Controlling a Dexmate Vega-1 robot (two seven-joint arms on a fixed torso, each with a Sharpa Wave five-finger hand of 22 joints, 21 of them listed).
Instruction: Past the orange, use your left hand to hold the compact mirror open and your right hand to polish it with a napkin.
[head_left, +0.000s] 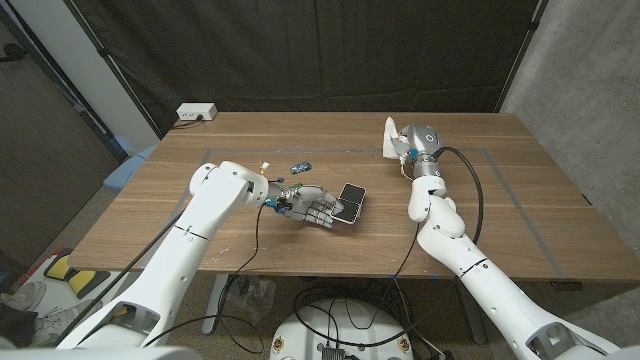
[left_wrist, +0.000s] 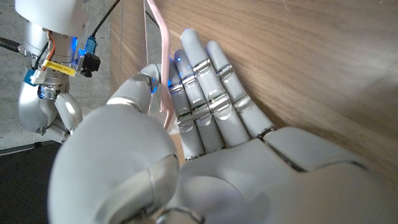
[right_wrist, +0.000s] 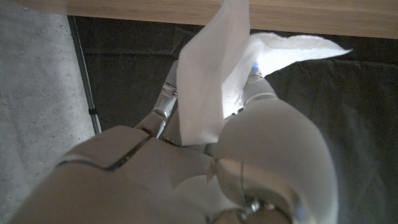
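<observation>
The compact mirror (head_left: 352, 194) stands open near the table's middle, a dark square in a pale frame. My left hand (head_left: 318, 206) grips it from the left, fingers over its lower half. In the left wrist view the mirror's thin pink edge (left_wrist: 163, 56) runs between the thumb and the fingers (left_wrist: 208, 87) of my left hand (left_wrist: 211, 143). My right hand (head_left: 408, 145) is raised over the table's far side, well apart from the mirror, and holds a white napkin (head_left: 390, 137). The right wrist view has the crumpled napkin (right_wrist: 211, 87) pinched in my right hand (right_wrist: 186, 174).
A small bluish item (head_left: 300, 164) lies just beyond my left hand. A white box (head_left: 196, 113) sits at the table's far left corner. Thin tape lines (head_left: 500, 175) mark a rectangle on the wooden table (head_left: 520, 230).
</observation>
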